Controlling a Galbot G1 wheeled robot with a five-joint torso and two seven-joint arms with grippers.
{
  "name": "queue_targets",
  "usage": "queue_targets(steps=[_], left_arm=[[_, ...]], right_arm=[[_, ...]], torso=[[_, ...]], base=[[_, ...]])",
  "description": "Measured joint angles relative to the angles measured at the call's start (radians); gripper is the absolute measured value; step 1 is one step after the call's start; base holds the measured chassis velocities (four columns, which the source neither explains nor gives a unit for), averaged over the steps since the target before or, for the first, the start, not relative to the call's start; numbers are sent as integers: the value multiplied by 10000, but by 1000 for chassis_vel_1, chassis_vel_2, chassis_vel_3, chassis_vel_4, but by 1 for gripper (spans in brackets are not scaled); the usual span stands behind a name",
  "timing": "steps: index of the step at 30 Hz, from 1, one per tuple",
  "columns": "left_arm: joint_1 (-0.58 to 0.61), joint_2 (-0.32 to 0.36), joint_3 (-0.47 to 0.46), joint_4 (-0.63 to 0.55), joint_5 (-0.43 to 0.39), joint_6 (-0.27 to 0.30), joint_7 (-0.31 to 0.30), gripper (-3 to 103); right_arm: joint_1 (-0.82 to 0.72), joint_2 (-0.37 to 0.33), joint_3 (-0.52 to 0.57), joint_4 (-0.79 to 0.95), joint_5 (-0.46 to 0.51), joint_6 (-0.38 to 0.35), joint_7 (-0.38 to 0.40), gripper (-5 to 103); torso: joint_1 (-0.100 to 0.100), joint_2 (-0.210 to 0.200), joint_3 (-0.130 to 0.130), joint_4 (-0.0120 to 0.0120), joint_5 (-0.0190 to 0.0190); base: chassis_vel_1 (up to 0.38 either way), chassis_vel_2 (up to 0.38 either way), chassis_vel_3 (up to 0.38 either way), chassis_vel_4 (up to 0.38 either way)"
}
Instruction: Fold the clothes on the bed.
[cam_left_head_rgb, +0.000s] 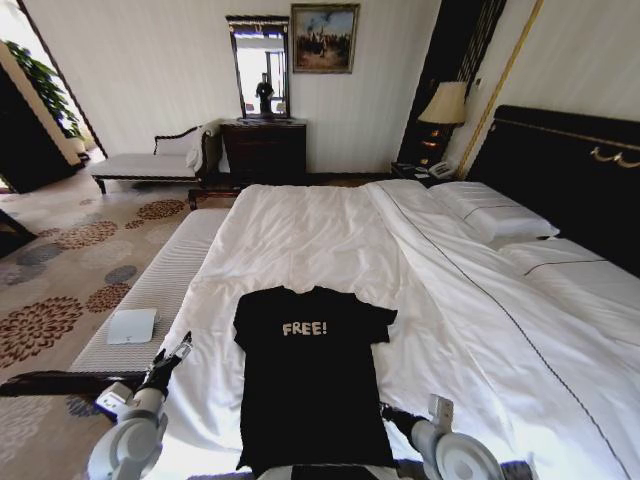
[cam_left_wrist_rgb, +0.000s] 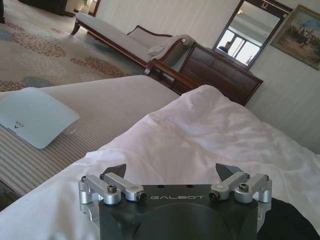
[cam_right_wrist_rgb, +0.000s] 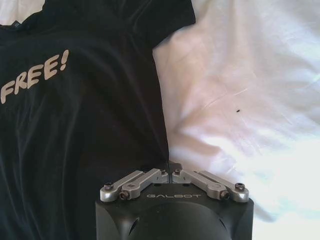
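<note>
The clothes, a black T-shirt (cam_left_head_rgb: 310, 380) with pale "FREE!" lettering, lie spread flat on the near part of the bed (cam_left_head_rgb: 330, 230). My right gripper (cam_left_head_rgb: 388, 410) is at the shirt's lower right side edge. In the right wrist view the right gripper (cam_right_wrist_rgb: 170, 167) is shut, its tips meeting on the edge of the black fabric (cam_right_wrist_rgb: 85, 125). My left gripper (cam_left_head_rgb: 178, 348) hovers off the shirt's left side, near the bed's edge. Seen from the left wrist, the left gripper (cam_left_wrist_rgb: 172, 172) is open and empty above the white sheet (cam_left_wrist_rgb: 200, 130), with a bit of the shirt (cam_left_wrist_rgb: 295, 220) beside it.
A pale striped bench (cam_left_head_rgb: 160, 290) runs along the bed's left side with a small white pad (cam_left_head_rgb: 132, 325) on it. Pillows (cam_left_head_rgb: 495, 215) and a dark headboard (cam_left_head_rgb: 570, 170) are to the right. A chaise (cam_left_head_rgb: 150, 160) and dresser (cam_left_head_rgb: 263, 150) stand by the far wall.
</note>
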Motion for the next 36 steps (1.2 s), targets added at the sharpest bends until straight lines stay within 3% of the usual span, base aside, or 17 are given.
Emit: queue_targets(steps=[2, 4, 7, 11, 13, 14, 16, 19, 21, 23, 26, 28, 36], left_arm=[[19, 1, 0, -5, 0, -2, 0, 100], [24, 6, 0, -12, 0, -2, 0, 100], [26, 63, -4, -68, 2, -2, -1, 100], [-88, 276, -4, -217, -256, 76, -130, 100], [-498, 552, -41, -376, -900, 300, -456, 100], [-498, 552, -41, -376, -900, 300, -456, 100], [-1257, 909, -111, -547, -2334, 643, -984, 100], [-1701, 980, -208, -590, -3330, 751, -1264, 100], [-1993, 828, -287, -531, -3992, 771, -1462, 100], [-2202, 637, 55, -173, -3982, 869, -1504, 100], [-2256, 431, 392, 147, -3675, 939, -1412, 100], [-2263, -118, 921, 703, -3262, 971, -1167, 100], [-2104, -1165, 2023, 1824, -3005, 966, -744, 100]], right_arm=[[39, 60, 2, 0, -186, 78, -42, -3], [60, 90, 24, 18, -270, 139, -117, 2], [312, 187, 283, 249, -620, 559, -550, 18], [1048, 340, 975, 478, -729, 1179, -1055, 29], [1800, 479, 1479, 401, -728, 1815, -1546, 40], [1800, 479, 1479, 401, -728, 1815, -1546, 40], [2518, 647, 1867, 67, -759, 2335, -2094, 51], [2948, 748, 1869, -193, -682, 2457, -2227, 61], [3537, 804, 1630, -591, -564, 2487, -2416, 67], [3741, 902, 1590, -826, -553, 2533, -2542, 78], [3782, 966, 1594, -926, -548, 2556, -2562, 83], [3777, 1072, 1630, -996, -564, 2580, -2575, 94], [3658, 1209, 1704, -1159, -654, 2606, -2567, 100]], torso=[[0, 0, 0, 0, 0], [0, 0, 0, 0, 0], [0, 0, 0, 0, 0], [0, 0, 0, 2, 0], [0, 0, 0, 6, -4], [0, 0, 0, 6, -4], [1, 0, 1, -1, 0], [3, -1, 1, -9, 0], [2, -1, 2, 6, 5], [2, -1, 2, 6, 3], [2, -1, 2, -2, -2], [2, -1, 1, -3, 0], [1, 0, 0, 0, 0]], base=[[0, 0, 0, 0], [0, 0, 0, 0], [0, 0, 0, 0], [0, 0, 0, 0], [0, 0, 0, 0], [0, 0, 0, 0], [0, 0, 0, 0], [0, 0, 0, 0], [0, 0, 0, 0], [0, 0, 0, 0], [0, 0, 0, 0], [0, 0, 0, 0], [0, 0, 0, 0]])
